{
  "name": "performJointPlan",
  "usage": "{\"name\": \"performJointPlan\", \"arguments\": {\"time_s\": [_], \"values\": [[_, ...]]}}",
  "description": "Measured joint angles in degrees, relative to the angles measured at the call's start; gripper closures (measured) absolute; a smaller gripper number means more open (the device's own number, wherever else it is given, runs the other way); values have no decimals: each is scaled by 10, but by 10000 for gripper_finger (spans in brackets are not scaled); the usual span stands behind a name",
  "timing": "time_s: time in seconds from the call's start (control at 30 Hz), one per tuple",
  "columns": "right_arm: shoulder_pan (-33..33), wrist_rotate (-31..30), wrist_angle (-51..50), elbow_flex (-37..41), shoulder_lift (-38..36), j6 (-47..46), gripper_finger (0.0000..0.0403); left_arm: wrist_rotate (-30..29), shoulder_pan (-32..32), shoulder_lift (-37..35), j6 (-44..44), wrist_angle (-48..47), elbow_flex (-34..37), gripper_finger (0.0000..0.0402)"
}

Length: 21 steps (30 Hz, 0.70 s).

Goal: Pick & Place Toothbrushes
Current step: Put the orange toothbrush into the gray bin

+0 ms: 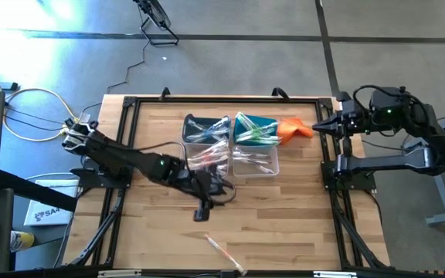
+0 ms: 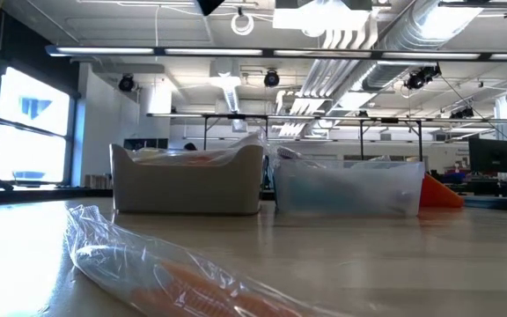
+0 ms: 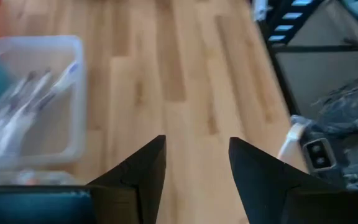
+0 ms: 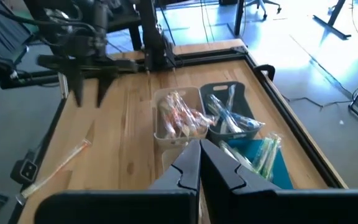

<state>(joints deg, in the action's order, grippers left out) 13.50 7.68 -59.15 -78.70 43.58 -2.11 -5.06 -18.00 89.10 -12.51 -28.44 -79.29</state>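
One wrapped toothbrush (image 2: 174, 273) lies alone on the table's (image 1: 284, 224) near edge, well apart from the left gripper (image 1: 204, 211), whose fingers stand open and empty above bare wood. Other toothbrushes (image 1: 207, 131) fill the bins (image 1: 255, 164). At the far side, the right gripper (image 1: 317, 126) waits shut.

The surface (image 1: 284, 224) is a pale butcher-block top of wooden strips, edged by a black frame (image 1: 130, 104). Four small bins sit together on it toward the far side: a dark one (image 1: 194, 123), a teal one (image 1: 265, 122), a beige one (image 1: 207, 162) and a clear one (image 1: 265, 166), each holding wrapped toothbrushes (image 1: 207, 133). An orange cloth (image 1: 292, 129) lies just beside the teal bin. One wrapped toothbrush (image 1: 224, 253) lies alone near the front edge, well apart from the bins; its handle looks pink-red, though that is hard to judge.
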Motion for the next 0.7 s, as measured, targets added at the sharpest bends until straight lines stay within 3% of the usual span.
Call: {"name": "performJointPlan", "arguments": {"time_s": [0.2,0.7], "values": [[0,5,-6,0,7,22,401,0,-21,41,-18,55,-1,229],[0,13,-9,0,8,24,401,17,-84,160,-34,36,1,229]]}}
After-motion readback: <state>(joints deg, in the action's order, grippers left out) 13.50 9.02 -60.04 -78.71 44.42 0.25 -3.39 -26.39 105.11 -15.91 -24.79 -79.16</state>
